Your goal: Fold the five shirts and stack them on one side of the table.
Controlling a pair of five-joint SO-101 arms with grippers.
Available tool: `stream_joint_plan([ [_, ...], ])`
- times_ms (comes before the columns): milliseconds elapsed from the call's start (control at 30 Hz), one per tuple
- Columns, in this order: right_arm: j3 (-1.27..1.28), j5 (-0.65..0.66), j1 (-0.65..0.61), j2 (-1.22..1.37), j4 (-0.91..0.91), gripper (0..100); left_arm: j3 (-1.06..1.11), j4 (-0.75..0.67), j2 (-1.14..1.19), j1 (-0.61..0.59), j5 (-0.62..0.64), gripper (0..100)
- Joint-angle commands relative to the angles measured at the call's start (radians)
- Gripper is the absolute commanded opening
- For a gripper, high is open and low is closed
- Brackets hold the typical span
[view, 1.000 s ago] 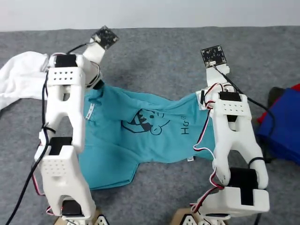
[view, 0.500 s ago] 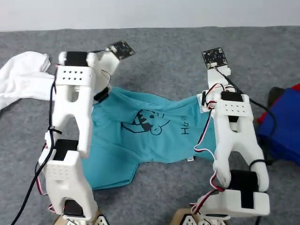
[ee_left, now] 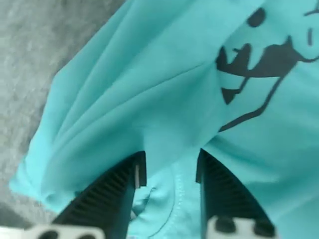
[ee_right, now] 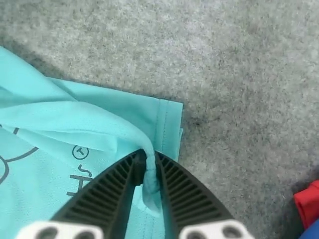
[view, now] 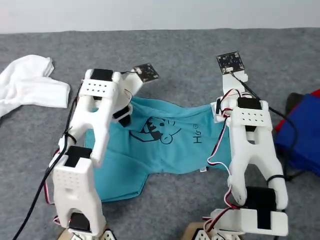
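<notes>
Currently: one creased teal shirt [view: 165, 150], fingers of left gripper [ee_left: 167, 167], right gripper [ee_right: 146, 167] clamped on it; white shirt [view: 30, 87], blue shirt [view: 302, 132] apart.

Swung left end effector [view: 123, 114] away from white shirt [view: 31, 86], inward across desk [view: 180, 55], over teal shirt [view: 170, 152] toward printed figure [view: 156, 130]. Left shirt's collar-side edge in place, gripping no cloth beside print. Uncovered white shirt's near sleeve, a second ago hidden under left arm [view: 97, 125]. Tilted that arm toward desk's middle.
</notes>
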Motion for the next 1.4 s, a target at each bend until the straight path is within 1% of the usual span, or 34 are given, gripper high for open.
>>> stream_joint_plan([
  [0, -0.005, -0.020, 0.012, -0.053, 0.004, 0.8, 0.004, 0.032, -0.008, 0.025, -0.037, 18],
  [100, -0.005, -0.021, 0.012, -0.053, 0.004, 0.8, 0.004, 0.020, 0.005, 0.026, -0.044, 18],
  [267, -0.005, -0.040, 0.012, -0.050, 0.004, 0.8, -0.004, 0.003, 0.092, 0.034, -0.066, 18],
  [400, -0.005, -0.040, 0.012, -0.048, 0.002, 0.8, -0.064, 0.011, 0.115, 0.032, -0.066, 18],
  [600, -0.005, -0.040, 0.012, -0.048, 0.002, 0.8, -0.068, -0.068, 0.115, 0.032, -0.064, 17],
  [733, -0.005, -0.040, 0.010, -0.048, -0.001, 0.8, -0.070, -0.092, 0.115, 0.032, -0.064, 17],
  [800, -0.005, -0.040, 0.010, -0.048, -0.001, 0.8, -0.070, -0.103, 0.115, 0.032, -0.064, 15],
  [1000, -0.005, -0.040, 0.010, -0.051, -0.001, 0.8, -0.073, -0.124, 0.106, 0.032, -0.066, 1],
  [1133, -0.005, -0.040, 0.010, -0.053, -0.001, 0.8, -0.150, -0.074, 0.104, 0.025, -0.064, 0],
  [1367, -0.011, -0.040, 0.005, -0.056, -0.001, 0.8, -0.384, 0.100, 0.104, 0.020, -0.069, 0],
])
